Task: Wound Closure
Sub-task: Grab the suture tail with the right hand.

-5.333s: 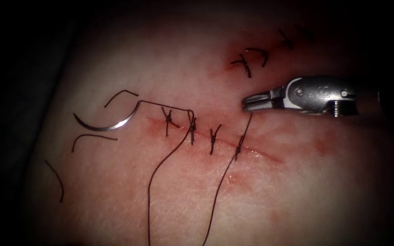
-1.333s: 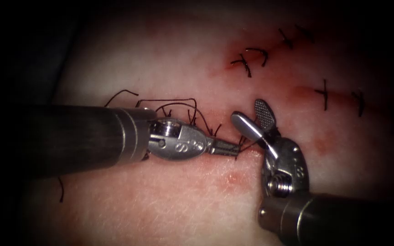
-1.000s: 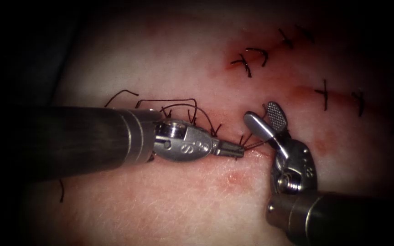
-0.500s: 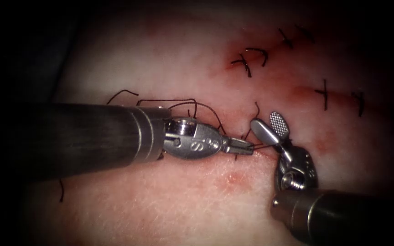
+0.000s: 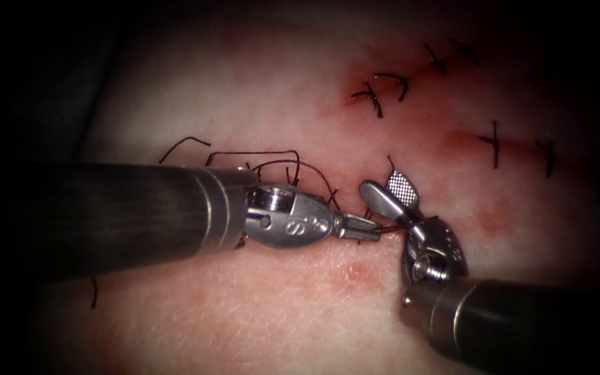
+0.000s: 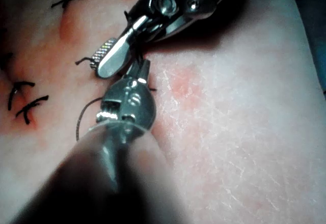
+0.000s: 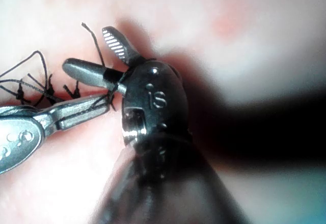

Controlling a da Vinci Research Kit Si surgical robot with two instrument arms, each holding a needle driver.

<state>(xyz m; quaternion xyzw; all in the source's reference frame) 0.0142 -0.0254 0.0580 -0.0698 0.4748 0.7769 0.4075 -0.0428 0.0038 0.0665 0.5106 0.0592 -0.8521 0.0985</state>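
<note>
Thread (image 5: 392, 223) is what my left end effector (image 5: 369, 227) has clamped between its closed jaws, a short dark strand right at the rightmost stitch (image 5: 364, 229) on the cut (image 5: 383, 233). From those tips the strand runs a little way across into the crotch of my right end effector (image 5: 382, 194), whose jaws stand apart, one smooth, one showing its ribbed face; it holds nothing. The two end effectors nearly touch tip to tip just over the cut. In the left wrist view the closed left jaws (image 6: 136, 72) sit directly under the spread right ones (image 6: 104, 61); in the right wrist view the left tips (image 7: 99, 104) reach in just beside the open right jaws (image 7: 94, 56). Behind my left end effector, loose loops of thread (image 5: 272, 158) lie on the tissue (image 5: 258, 305) over the earlier stitches. I cannot make out the needle. Beyond the right end effector sit finished stitches (image 5: 494, 144) and patches of red fluid (image 5: 456, 142).
</note>
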